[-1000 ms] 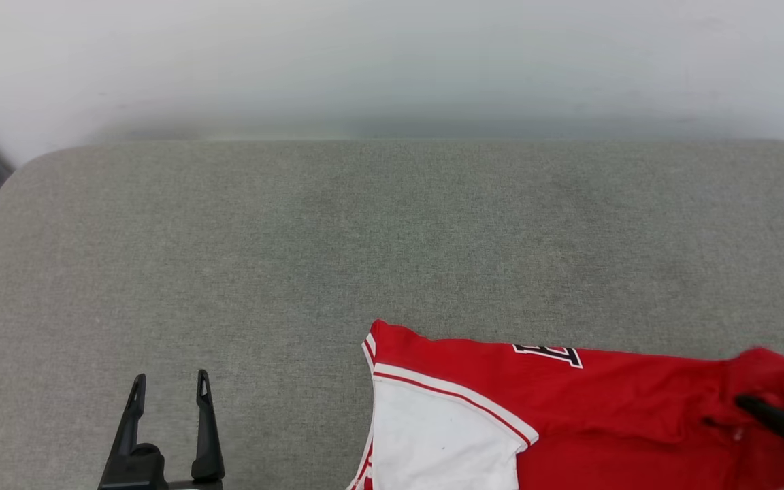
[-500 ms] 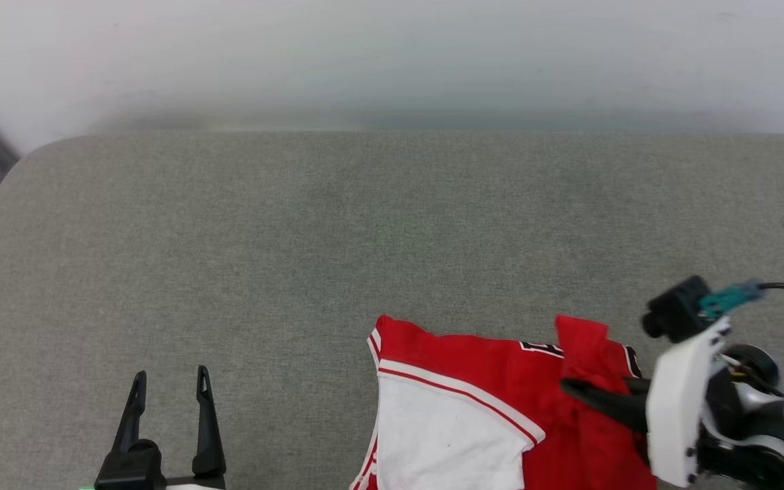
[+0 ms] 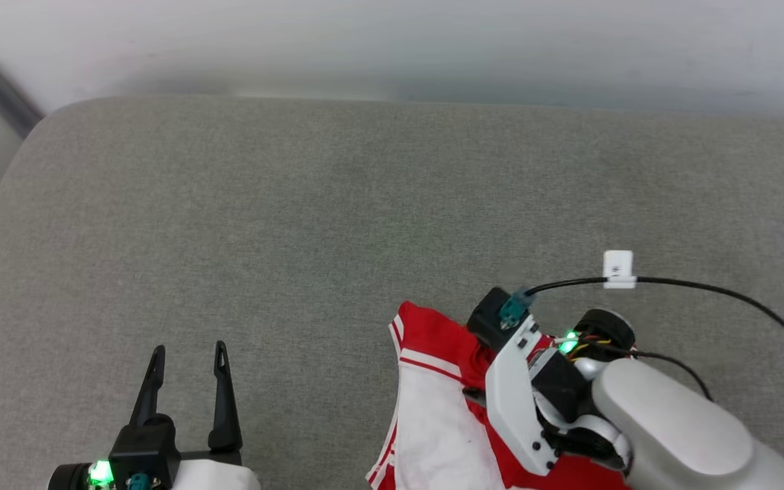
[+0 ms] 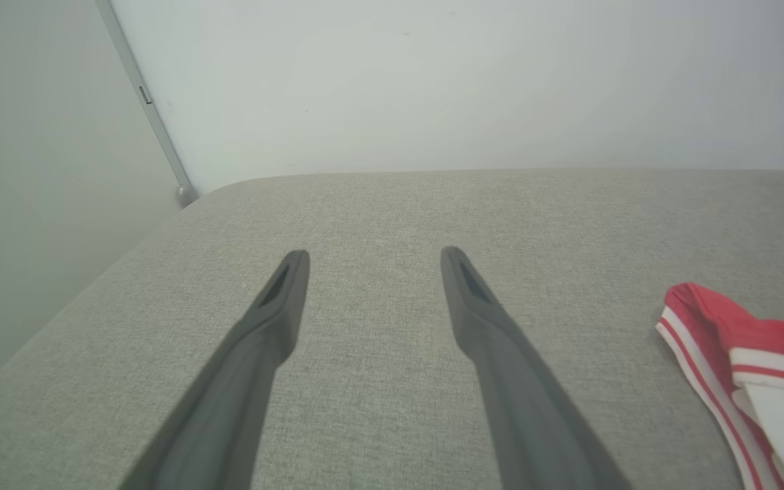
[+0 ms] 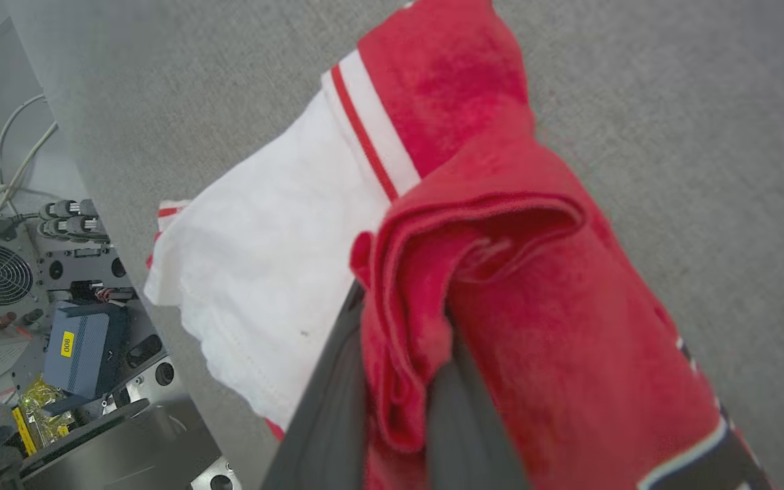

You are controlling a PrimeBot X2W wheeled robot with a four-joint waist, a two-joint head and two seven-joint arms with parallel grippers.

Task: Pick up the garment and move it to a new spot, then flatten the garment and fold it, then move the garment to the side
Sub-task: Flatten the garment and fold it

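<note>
Right at the near edge, lower left: left gripper (image 3: 189,347), long dark fingers spread wide, holding nothing, hovering over bare fabric. Just across to the right, laid mostly flat: red jersey shirt with a white short sleeve and red-and-white striped trim (image 3: 433,422). Right gripper (image 5: 402,367) clamped tight on a thick roll of the red cloth, white sleeve spilling out beside the fingers, a sliver of black lettering peeking at one edge.

Looks like folding in hand: grasp made, carry of the right end over to the left not finished. Hard to say whether lifted clear or dragging. Mostly flat, fold not finished, no move to the side. Those last two left to do.

Further out, a wide stretch of grey woven upholstered surface (image 3: 297,204), good room for spreading out. Farthest back, plain pale wall (image 3: 392,41).
</note>
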